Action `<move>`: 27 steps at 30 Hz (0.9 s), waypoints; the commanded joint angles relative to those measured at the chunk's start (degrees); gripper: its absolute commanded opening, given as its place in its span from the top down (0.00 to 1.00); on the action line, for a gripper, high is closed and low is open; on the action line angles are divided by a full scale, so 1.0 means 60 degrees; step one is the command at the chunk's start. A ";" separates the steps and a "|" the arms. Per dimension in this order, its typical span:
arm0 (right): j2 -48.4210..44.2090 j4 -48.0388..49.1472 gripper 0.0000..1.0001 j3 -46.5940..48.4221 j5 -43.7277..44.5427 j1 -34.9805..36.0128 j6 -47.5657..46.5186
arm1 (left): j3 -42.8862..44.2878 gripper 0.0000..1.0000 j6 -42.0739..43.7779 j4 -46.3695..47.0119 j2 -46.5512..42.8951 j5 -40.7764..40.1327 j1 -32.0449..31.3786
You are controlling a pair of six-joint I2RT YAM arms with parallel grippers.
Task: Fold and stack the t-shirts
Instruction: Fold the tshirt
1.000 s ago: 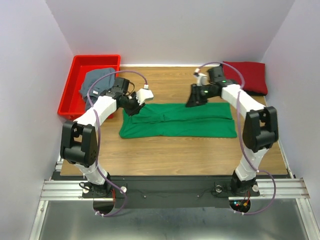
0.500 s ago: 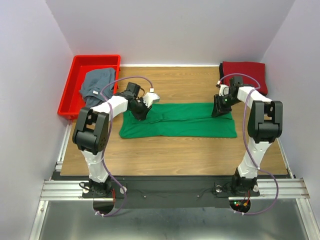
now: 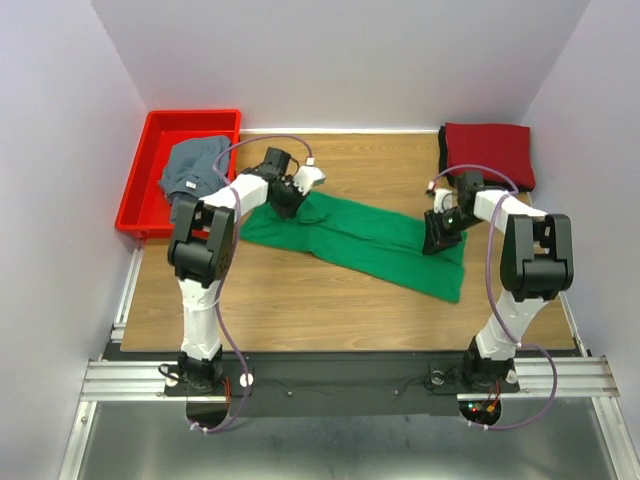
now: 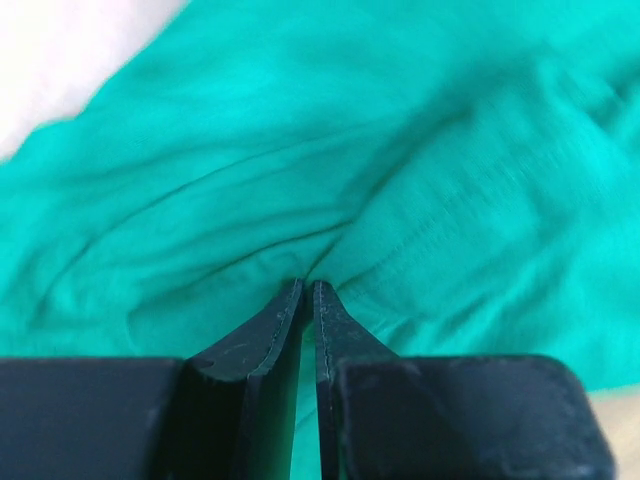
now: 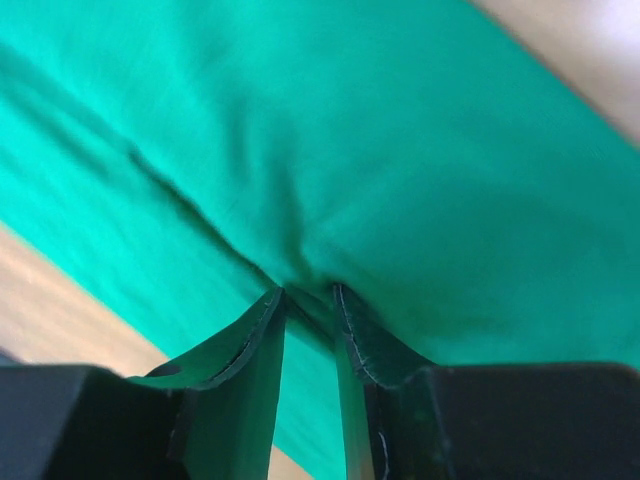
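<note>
The green t-shirt (image 3: pixel 365 240), folded into a long narrow band, lies in the middle of the table (image 3: pixel 330 310). A second ago it lay level from left to right. Now it runs on a slant, its long axis going from the far left down to the near right, with the right end swung toward the near edge and the left end pulled up toward the back. A second ago both arms were above its far edge with their jaws wider. Now each has come down onto one end of the band. The left gripper (image 3: pixel 290 200) sits on the far left end, fingers pressed almost together on a pinch of green cloth that puckers at their tips. The right gripper (image 3: pixel 437 235) sits near the right end, on its far edge, fingers still parted around a raised fold of the same cloth. The dark red t-shirt (image 3: pixel 490 150) lies folded in the far right corner, well apart from the band. The grey-blue t-shirt (image 3: pixel 190 170) lies crumpled in the red bin (image 3: pixel 150 140) at the far left.
</note>
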 commanded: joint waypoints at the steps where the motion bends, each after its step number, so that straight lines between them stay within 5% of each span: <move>1: -0.0348 -0.1694 0.69 -0.0947 -0.0730 0.1104 -0.1071 | 0.2189 0.78 0.0650 -0.0635 0.1221 -0.0640 -0.0001; 6: -0.1127 -0.2574 0.67 0.0147 -0.1175 0.1107 -0.1278 | 0.3605 0.75 0.0563 -0.1005 0.0920 -0.0568 0.0072; 15: 0.0657 -0.2634 0.67 0.2917 -0.0413 0.0461 -0.1747 | 0.1222 0.76 -0.2463 -0.0449 -0.1147 0.0371 0.0029; 19: 0.1187 -0.2459 0.72 0.2935 -0.0354 0.0461 -0.1864 | 0.0296 0.90 -0.3800 -0.0141 -0.1221 -0.0053 0.0014; 27: 0.0955 -0.2210 0.76 0.1399 -0.0090 0.0813 -0.1952 | -0.0174 1.00 -0.4550 -0.0081 -0.0724 -0.0567 -0.0015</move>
